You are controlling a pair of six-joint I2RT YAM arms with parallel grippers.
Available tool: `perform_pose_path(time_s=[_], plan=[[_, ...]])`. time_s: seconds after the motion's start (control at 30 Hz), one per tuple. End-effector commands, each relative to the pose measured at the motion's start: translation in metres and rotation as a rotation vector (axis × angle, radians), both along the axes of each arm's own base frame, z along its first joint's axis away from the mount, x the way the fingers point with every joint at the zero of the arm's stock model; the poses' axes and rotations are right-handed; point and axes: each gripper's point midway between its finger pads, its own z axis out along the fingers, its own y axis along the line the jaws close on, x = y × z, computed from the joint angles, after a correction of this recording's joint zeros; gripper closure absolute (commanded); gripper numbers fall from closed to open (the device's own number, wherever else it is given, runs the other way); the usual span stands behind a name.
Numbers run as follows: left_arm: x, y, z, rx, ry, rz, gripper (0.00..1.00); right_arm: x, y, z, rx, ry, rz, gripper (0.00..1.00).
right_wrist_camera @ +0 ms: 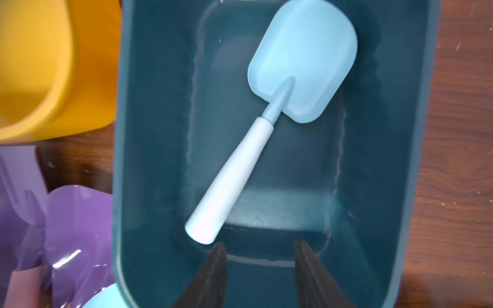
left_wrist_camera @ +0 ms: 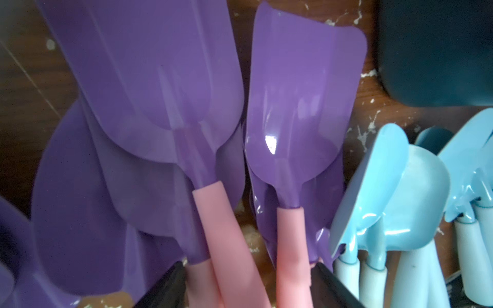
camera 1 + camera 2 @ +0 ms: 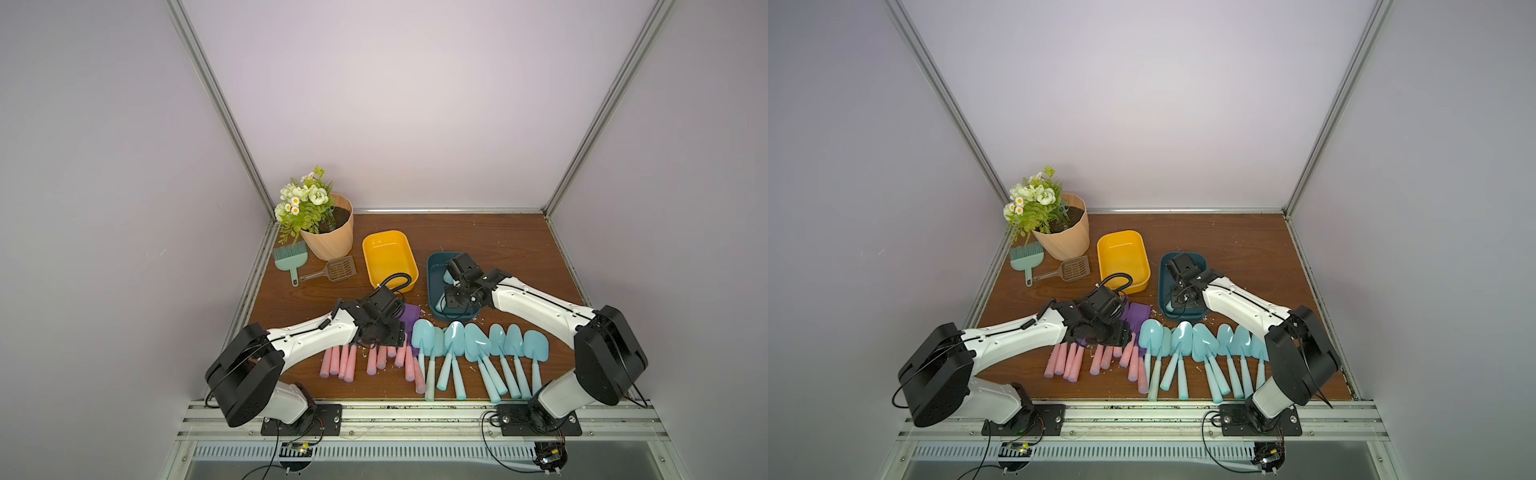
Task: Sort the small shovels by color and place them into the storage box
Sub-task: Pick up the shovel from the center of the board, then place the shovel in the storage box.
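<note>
Left hand: the left hand [image 2: 248,266] sits low over the purple shovels [image 2: 160,80], jaws partly apart, with at least three pink handles [image 2: 226,240] between them.
Its grip: the fingers [image 2: 170,285] flank the handles closely; I cannot tell whether they are pressing.
Long axis: the handles run lengthwise out of the gap, blades pointing away from the robot and pink ends toward it. The jaws therefore close across the handles, not along them.
Where they lie: overlapped in a heap on the bench [image 3: 498,241], on the left arm's side, just beside the light blue shovels [image 3: 478,345] laid in a row.
Way to the box: the yellow box [image 3: 388,257] lies beyond the blades, farther from the robot and near the left hand. It looks empty and is likely where the purple ones go.
Right hand: the right hand [image 1: 258,242] hovers over the dark teal box [image 1: 149,160], jaws apart, nothing in them.
Blue in box: one light blue shovel [image 1: 301,61] lies slantwise on the box floor, its handle end just beside one finger but outside the gap.
Nearer arm: left for the purple shovels and yellow box; right for the light blue shovels and dark teal box.
Coming move: likely a lift of several handles at once; an overlapping blade may drag along.
</note>
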Motion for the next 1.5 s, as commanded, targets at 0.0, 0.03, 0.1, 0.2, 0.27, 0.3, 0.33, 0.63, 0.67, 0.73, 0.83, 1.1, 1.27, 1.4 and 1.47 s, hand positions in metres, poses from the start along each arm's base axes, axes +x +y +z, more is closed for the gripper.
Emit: perform_pose_path(time_s=[0.0, 0.03, 0.1, 0.2, 0.27, 0.3, 0.33, 0.63, 0.67, 0.73, 0.83, 1.1, 1.27, 1.4, 1.47], plan=[[0.009, -0.01, 0.003, -0.009, -0.02, 0.007, 0.29, -0.004, -0.008, 0.008, -0.019, -0.02, 0.0, 0.54], [0.01, -0.01, 0.0, -0.004, -0.017, 0.008, 0.32, -0.005, -0.009, 0.009, -0.018, -0.021, 0.0, 0.54], [0.011, -0.01, -0.005, 0.01, -0.009, 0.009, 0.34, -0.006, -0.011, 0.011, -0.019, -0.027, 0.001, 0.54], [0.011, -0.008, -0.013, 0.035, 0.002, 0.009, 0.39, -0.007, -0.013, 0.015, -0.022, -0.04, 0.0, 0.54], [0.011, -0.006, -0.015, 0.055, 0.008, 0.011, 0.45, -0.007, -0.014, 0.017, -0.025, -0.046, -0.001, 0.54], [0.011, -0.005, -0.016, 0.064, 0.009, 0.013, 0.5, -0.007, -0.015, 0.017, -0.029, -0.047, -0.002, 0.54], [0.011, -0.003, -0.015, 0.068, 0.01, 0.013, 0.58, -0.007, -0.016, 0.017, -0.031, -0.047, -0.004, 0.54], [0.008, 0.008, 0.007, 0.097, -0.009, 0.03, 0.97, -0.007, -0.015, 0.015, -0.027, -0.042, -0.006, 0.54], [0.007, 0.009, 0.011, 0.091, -0.009, 0.032, 0.98, -0.008, -0.015, 0.014, -0.027, -0.04, -0.008, 0.54], [0.003, 0.009, 0.019, 0.071, -0.014, 0.035, 1.0, -0.007, -0.014, 0.013, -0.023, -0.04, -0.009, 0.54], [0.0, 0.011, 0.035, 0.048, -0.031, 0.038, 1.0, -0.006, -0.014, 0.012, -0.021, -0.037, -0.014, 0.54], [0.053, 0.005, 0.133, 0.001, -0.278, 0.047, 1.0, -0.008, -0.013, 0.019, 0.016, -0.049, -0.031, 0.54], [0.137, 0.013, 0.165, 0.036, -0.417, 0.15, 1.0, -0.015, -0.014, 0.022, 0.053, -0.046, -0.045, 0.55], [0.196, 0.008, 0.152, -0.057, -0.43, 0.245, 1.0, -0.02, -0.021, 0.025, 0.036, -0.046, -0.062, 0.55], [0.217, 0.005, 0.136, -0.136, -0.421, 0.272, 1.0, -0.021, -0.025, 0.028, 0.02, -0.052, -0.073, 0.55]])
